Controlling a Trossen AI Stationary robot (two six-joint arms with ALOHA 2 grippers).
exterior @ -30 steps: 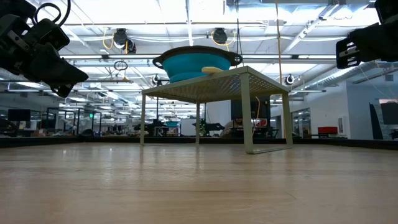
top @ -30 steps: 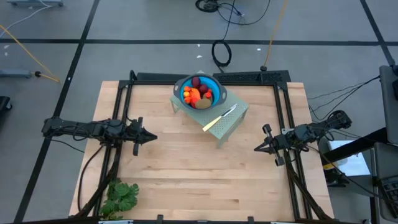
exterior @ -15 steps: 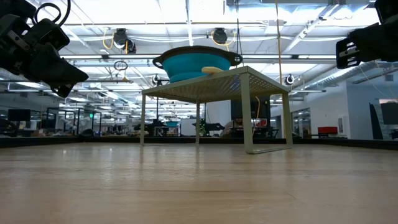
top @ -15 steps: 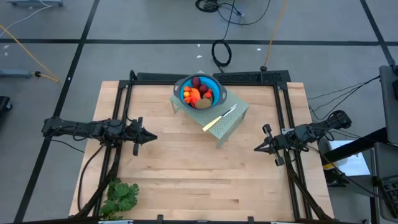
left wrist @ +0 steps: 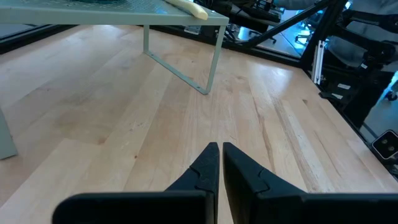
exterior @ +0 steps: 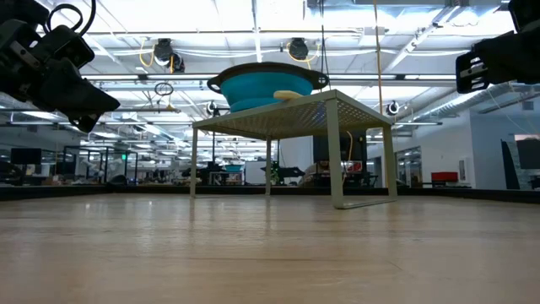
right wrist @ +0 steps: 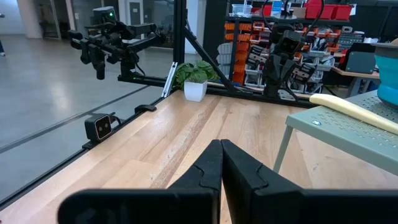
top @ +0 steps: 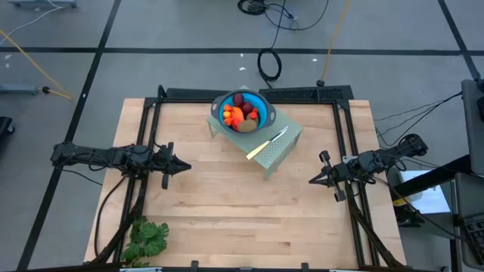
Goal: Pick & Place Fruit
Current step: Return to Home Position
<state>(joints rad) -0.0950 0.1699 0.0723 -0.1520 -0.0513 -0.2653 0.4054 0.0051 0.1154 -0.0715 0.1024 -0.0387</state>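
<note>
On the wooden bench, the fruit lies heaped in a blue strainer bowl. The bowl stands on a low pale-green shelf toward the bench's far edge, roughly midway between the two arms. Seen from above, the round bowl holds dark red balls on its far side, a longer orange-red piece in the middle and an olive-brown oval on its near side, all packed against one another. The bowl has a dark rim with a small handle at either side. Seen level from the bench top, its smooth turquoise wall rises above the shelf and hides what is inside.

The shelf is a sheet of perforated metal on slim legs, open underneath. A knife with a pale yellow handle and a bright blade lies flat on it, angled, near the bowl but apart from it. The handle end reaches the shelf's near edge.

The bench is made of pale planks with visible grain and is framed by black rails. The left gripper hangs over the bench's left side, well apart from the shelf and pointing inward. Its dark, wedge-shaped fingers are pressed together. The right gripper hangs over the right side, likewise pointing inward, and its fingers also meet along a thin seam. A leafy green potted plant stands at the bench's near-left corner, far from the bowl.
</note>
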